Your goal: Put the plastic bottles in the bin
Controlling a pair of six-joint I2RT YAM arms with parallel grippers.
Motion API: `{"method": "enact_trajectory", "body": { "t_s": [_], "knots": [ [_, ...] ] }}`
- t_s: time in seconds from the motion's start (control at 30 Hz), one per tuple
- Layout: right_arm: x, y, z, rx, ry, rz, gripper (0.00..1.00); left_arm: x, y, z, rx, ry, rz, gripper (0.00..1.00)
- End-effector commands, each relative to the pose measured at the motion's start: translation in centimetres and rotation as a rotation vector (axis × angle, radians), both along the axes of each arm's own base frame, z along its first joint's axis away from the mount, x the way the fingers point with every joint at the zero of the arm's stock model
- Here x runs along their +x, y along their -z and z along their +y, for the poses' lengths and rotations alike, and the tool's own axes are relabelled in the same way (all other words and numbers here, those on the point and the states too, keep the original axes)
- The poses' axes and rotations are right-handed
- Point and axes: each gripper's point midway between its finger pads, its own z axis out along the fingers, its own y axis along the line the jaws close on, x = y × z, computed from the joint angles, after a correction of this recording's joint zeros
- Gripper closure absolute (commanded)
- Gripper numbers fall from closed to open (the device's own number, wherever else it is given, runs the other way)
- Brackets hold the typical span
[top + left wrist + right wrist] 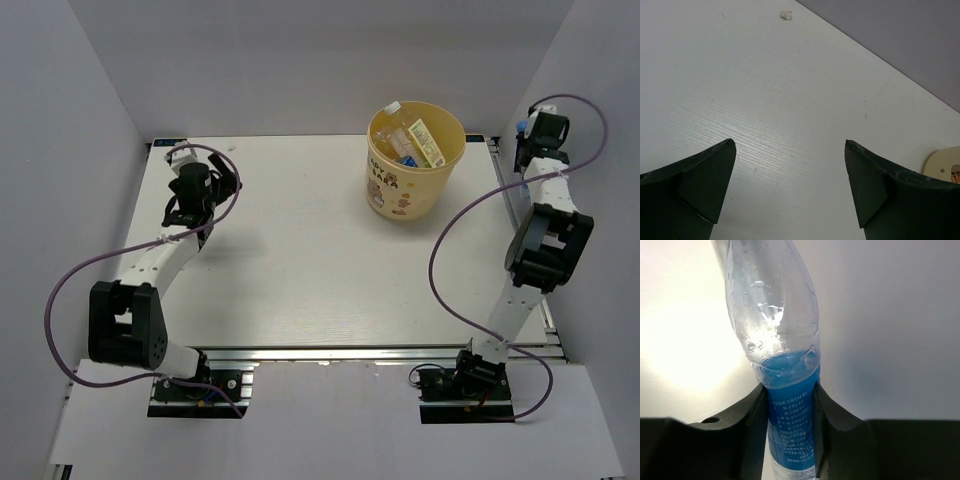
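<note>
Plastic bottles (412, 142) are already piled inside the bin (402, 196) at the upper middle of the overhead frame, and one more is up in the air! That one, a clear bottle with a blue label (786, 335), is clamped in the right gripper (789, 395) in the top right corner, well apart from the bin. It looks to be out beyond the table (300, 260) edge, though the overhead view is too small there to be sure. The wrist view settles the grip: both fingers (752, 425) are pressed onto the blue label band, and a mid-body hold like that should stop it swinging on the carry across. Over at upper left, the left gripper (790, 150) hangs above bare tabletop, jaws spread wide with nothing between them. I'd say it's parked clear of the other arm's path.
</note>
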Motion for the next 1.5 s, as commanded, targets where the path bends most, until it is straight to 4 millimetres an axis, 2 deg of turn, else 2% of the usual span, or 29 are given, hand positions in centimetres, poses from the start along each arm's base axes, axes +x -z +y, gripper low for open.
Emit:
{"method": "enact_trajectory", "body": {
  "t_s": [0.0, 0.07, 0.1, 0.17, 0.27, 0.3, 0.33, 0.4, 0.43, 0.47, 0.57, 0.6, 0.67, 0.7, 0.73, 0.77, 0.8, 0.83, 0.87, 0.93, 0.97, 1.0, 1.03, 1.1, 1.13, 1.17, 1.23, 1.47],
  "knots": [
    [0.1, -11.6, 4.7, 0.165, -0.131, -0.273, 1.0, -1.4, -3.0, 0.7, -0.003, -0.017, -0.082, 0.02],
    [-0.5, -13.6, 7.5, 0.273, -0.201, -0.315, 1.0, -1.8, -3.1, 1.1, 0.006, -0.032, -0.085, 0.02],
    [-1.0, -15.7, 9.9, 0.372, -0.255, -0.368, 1.0, -2.0, -3.6, 1.1, 0.006, -0.033, -0.094, 0.02],
    [-1.4, -18.1, 12.7, 0.476, -0.326, -0.419, 1.0, -2.3, -3.7, 1.2, 0.007, -0.033, -0.088, 0.02],
    [-1.8, -21.9, 18.6, 0.614, -0.474, -0.468, 1.0, -3.0, -4.3, 1.1, 0.003, -0.022, -0.104, 0.02],
    [-1.6, -22.1, 20.1, 0.634, -0.505, -0.459, 1.0, -3.4, -4.6, 1.1, 0.001, -0.021, -0.115, 0.02],
    [-1.6, -22.7, 23.2, 0.657, -0.558, -0.45, 1.0, -3.6, -4.6, 1.1, -0.001, -0.021, -0.115, 0.02],
    [-0.9, -23.3, 25.5, 0.7, -0.56, -0.466, 1.0, -4.0, -4.9, 1.3, 0.002, -0.028, -0.12, 0.02],
    [-0.8, -23.7, 27.5, 0.762, -0.557, -0.469, 1.0, -4.5, -5.1, 1.6, 0.007, -0.041, -0.12, 0.02],
    [-0.2, -23.6, 28.0, 0.778, -0.531, -0.487, 1.0, -4.9, -5.0, 2.0, 0.014, -0.058, -0.117, 0.02],
    [0.1, -23.0, 29.9, 0.902, -0.481, -0.498, 1.0, -5.7, -6.0, 2.3, 0.015, -0.063, -0.15, 0.02],
    [0.0, -21.9, 30.9, 0.939, -0.478, -0.492, 1.0, -5.9, -6.2, 2.3, 0.014, -0.064, -0.156, 0.02],
    [-0.3, -20.8, 31.1, 0.983, -0.438, -0.479, 1.0, -6.4, -6.8, 2.8, 0.019, -0.092, -0.165, 0.02],
    [-0.7, -21.0, 30.8, 0.986, -0.41, -0.493, 1.0, -6.7, -6.6, 3.2, 0.024, -0.11, -0.15, 0.02],
    [-1.0, -19.3, 30.7, 0.986, -0.378, -0.468, 1.0, -7.0, -6.4, 3.7, 0.034, -0.141, -0.134, 0.02],
    [-1.2, -18.8, 30.3, 0.972, -0.35, -0.476, 0.97, -7.2, -6.7, 4.0, 0.036, -0.151, -0.136, 0.02],
    [-2.1, -19.5, 30.2, 0.969, -0.345, -0.498, 0.96, -7.4, -6.8, 4.0, 0.036, -0.152, -0.136, 0.02],
    [-2.6, -18.0, 30.1, 0.968, -0.33, -0.486, 0.95, -7.5, -6.8, 4.1, 0.039, -0.153, -0.134, 0.02],
    [-3.0, -17.8, 30.0, 0.965, -0.325, -0.493, 0.9, -7.7, -6.8, 4.0, 0.037, -0.152, -0.135, 0.02],
    [-4.0, -19.0, 30.0, 0.965, -0.344, -0.536, 0.82, -7.9, -7.1, 4.1, 0.031, -0.155, -0.14, 0.02],
    [-4.3, -18.5, 29.7, 0.959, -0.328, -0.537, 0.72, -8.0, -7.1, 4.0, 0.024, -0.154, -0.142, 0.02],
    [-4.6, -18.7, 29.6, 0.955, -0.326, -0.542, 0.67, -8.0, -7.3, 3.9, 0.021, -0.15, -0.147, 0.02],
    [-4.7, -18.3, 29.5, 0.948, -0.318, -0.538, 0.53, -8.1, -7.3, 3.8, 0.019, -0.145, -0.142, 0.02],
    [-4.9, -18.4, 29.5, 0.948, -0.319, -0.531, 0.36, -8.2, -7.6, 3.7, 0.019, -0.138, -0.143, 0.02],
    [-4.9, -18.4, 29.6, 0.94, -0.325, -0.526, 0.2, -8.4, -7.9, 3.7, 0.017, -0.137, -0.148, 0.02],
    [-4.9, -18.9, 29.7, 0.943, -0.336, -0.528, 0.11, -8.5, -8.1, 3.8, 0.017, -0.138, -0.153, 0.02],
    [-5.0, -19.5, 29.6, 0.933, -0.34, -0.532, 0.11, -8.7, -8.9, 3.7, 0.012, -0.134, -0.172, 0.02],
    [-6.8, -24.4, 28.7, 0.869, -0.366, -0.629, 0.11, -9.7, -10.9, 3.7, -0.004, -0.131, -0.217, 0.02]
  ]
}}
